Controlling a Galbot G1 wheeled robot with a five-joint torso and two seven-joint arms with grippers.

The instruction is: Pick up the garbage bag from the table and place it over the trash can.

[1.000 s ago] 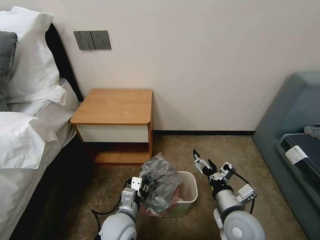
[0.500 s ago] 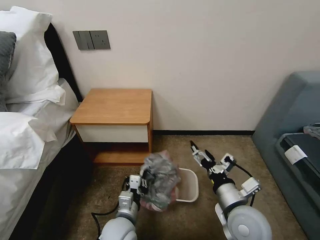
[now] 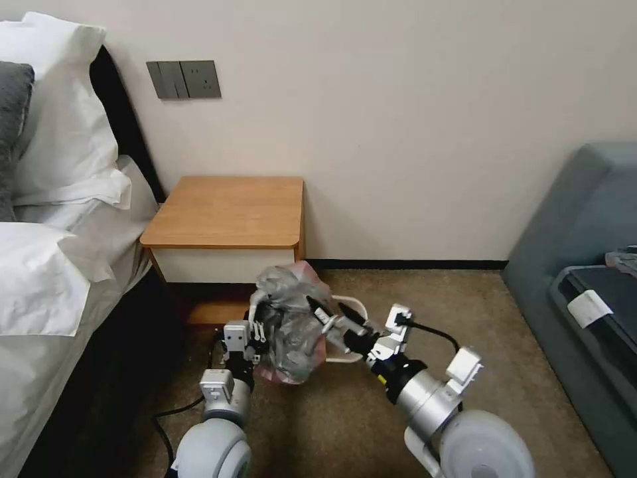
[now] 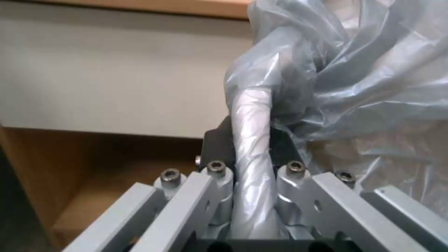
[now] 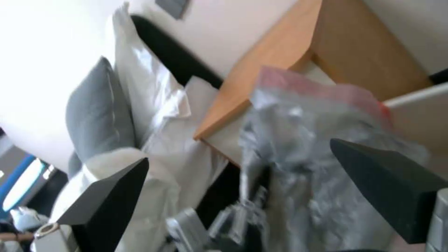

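The garbage bag (image 3: 292, 325), crumpled grey plastic with a pink edge, hangs in front of the table (image 3: 229, 209). My left gripper (image 3: 257, 332) is shut on the trash can's rim with the bag over it; the left wrist view shows that plastic-covered rim pinched in the left gripper (image 4: 252, 171). My right gripper (image 3: 330, 312) is open at the bag's right side. Seen from the right wrist, the bag (image 5: 299, 147) lies between the spread tips of the right gripper (image 5: 247, 189). Behind the bag, part of the trash can (image 3: 358, 332) rim shows.
A bed with white pillows (image 3: 53, 265) runs along the left, close to the table. On the right stands a grey sofa (image 3: 584, 265). Open carpet (image 3: 438, 299) lies between the trash can and the sofa. A wall socket panel (image 3: 184, 79) is above the table.
My left gripper has carried the bag up and back toward the table. My right gripper has swung left to the bag. The trash can's rim now shows farther back.
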